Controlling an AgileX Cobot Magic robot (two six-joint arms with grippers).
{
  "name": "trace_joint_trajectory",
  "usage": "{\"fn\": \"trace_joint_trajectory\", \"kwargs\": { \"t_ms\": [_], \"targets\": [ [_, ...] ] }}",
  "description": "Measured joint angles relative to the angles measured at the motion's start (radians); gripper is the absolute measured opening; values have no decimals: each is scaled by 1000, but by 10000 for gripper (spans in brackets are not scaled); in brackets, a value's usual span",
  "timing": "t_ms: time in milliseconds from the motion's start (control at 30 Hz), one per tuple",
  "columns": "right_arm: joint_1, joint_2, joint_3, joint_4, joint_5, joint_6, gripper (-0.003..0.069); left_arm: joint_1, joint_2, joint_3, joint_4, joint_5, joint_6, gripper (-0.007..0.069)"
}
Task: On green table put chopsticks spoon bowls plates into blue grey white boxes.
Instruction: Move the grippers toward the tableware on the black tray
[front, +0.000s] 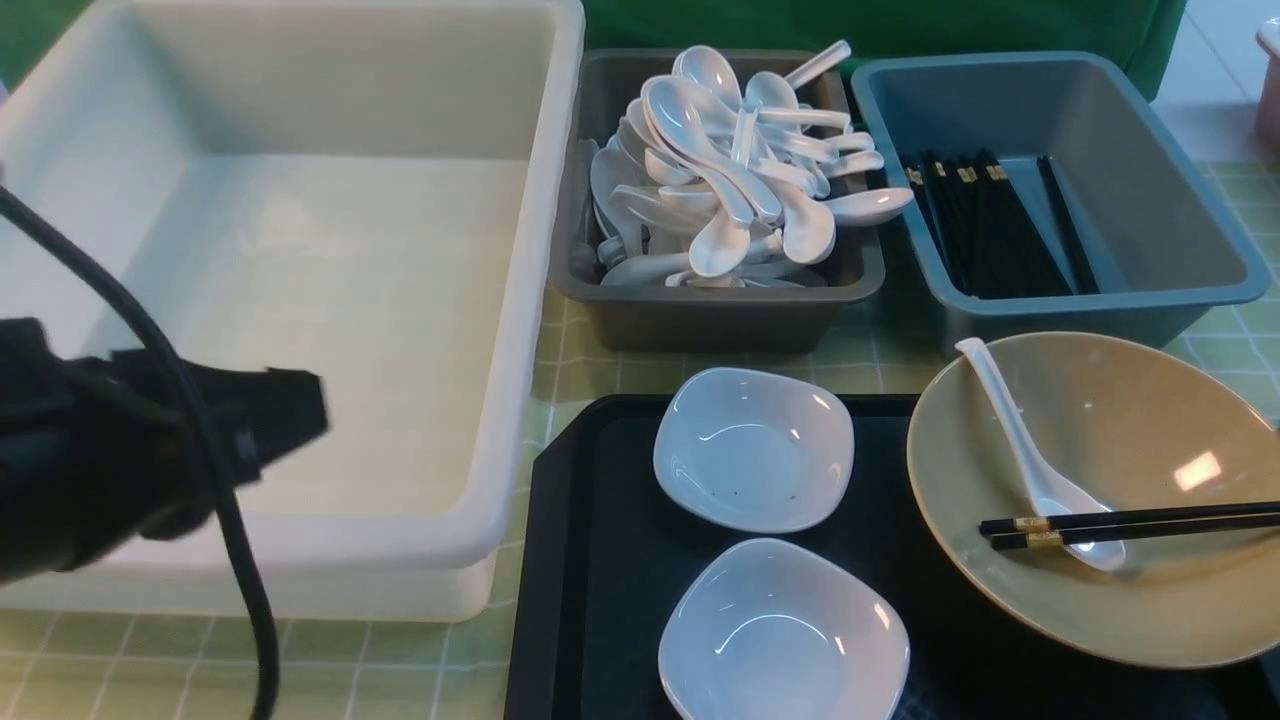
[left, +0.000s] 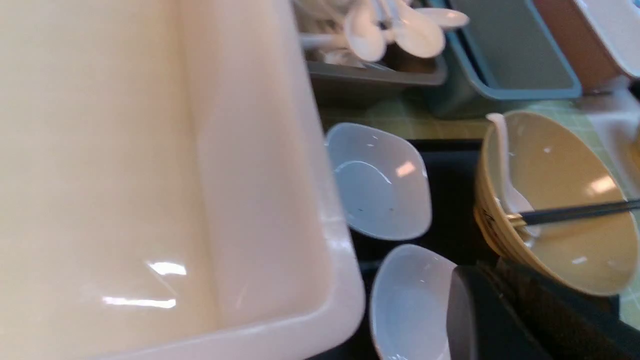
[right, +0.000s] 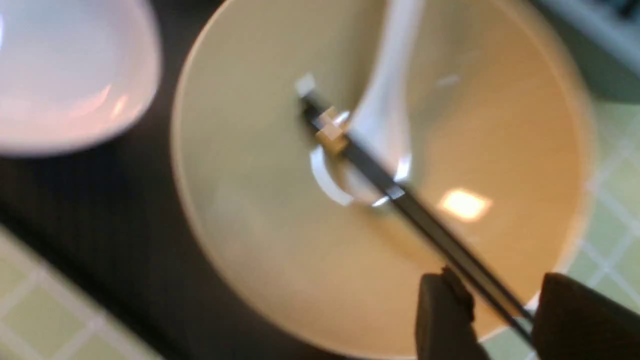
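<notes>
The olive-tan bowl (front: 1130, 420) sits on the right of a black tray, holding a white spoon (front: 1020, 450). Two black chopsticks (front: 1150, 520) lie across the spoon's scoop. Over the bowl's rim my right gripper (right: 500, 292) stands open, its jaws either side of the chopsticks (right: 440, 235), with a gap on one side. This gripper is out of the front view. Two white plates (front: 755, 445) (front: 785, 630) rest on the tray. At the left, over the white box's (front: 540, 250) front rim, my left gripper (front: 318, 410) is shut and empty.
A grey box (front: 700, 320) heaped with white spoons stands behind the black tray (front: 600, 560). The blue box (front: 1150, 210) to its right holds several black chopsticks. The green table (front: 100, 660) shows in front of the white box. A cable hangs from my left arm.
</notes>
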Motion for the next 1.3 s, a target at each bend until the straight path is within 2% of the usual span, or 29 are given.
{"fn": "trace_joint_trajectory", "kwargs": {
  "t_ms": [33, 133, 167, 267, 333, 567, 700, 833, 867, 900, 1167, 1300],
  "targets": [
    [8, 17, -2, -9, 9, 5, 295, -4, 0, 0, -6, 0, 7, -2],
    [124, 167, -11, -194, 56, 39, 390, -14, 1, 0, -67, 3, 103, -2],
    [124, 167, -11, -194, 57, 40, 396, -14, 1, 0, -70, 3, 105, -2],
    [182, 277, -12, -326, 57, 13, 487, -14, 1, 0, -83, 17, 131, -2],
    [189, 323, -12, -342, 51, -15, 508, -14, 1, 0, -84, 26, 134, -2],
    [189, 446, -16, -376, -9, -29, 514, -14, 1, 0, -84, 48, 135, -2],
    [189, 489, -20, -381, -18, -29, 463, -14, 1, 0, -84, 62, 135, -2],
    [189, 510, -21, -381, -26, -30, 227, -14, 1, 0, -84, 77, 135, -2],
    [189, 510, -21, -381, -26, -30, 213, -14, 1, 0, -84, 77, 135, -2],
    [189, 510, -21, -383, -26, -30, 120, -14, 1, 0, -84, 78, 135, -2],
    [189, 510, -53, -372, 6, -30, 126, -14, 1, 0, -84, 80, 135, -2],
    [189, 510, -160, -305, 75, -30, 126, -14, 1, 0, -84, 80, 136, -2]
  ]
}}
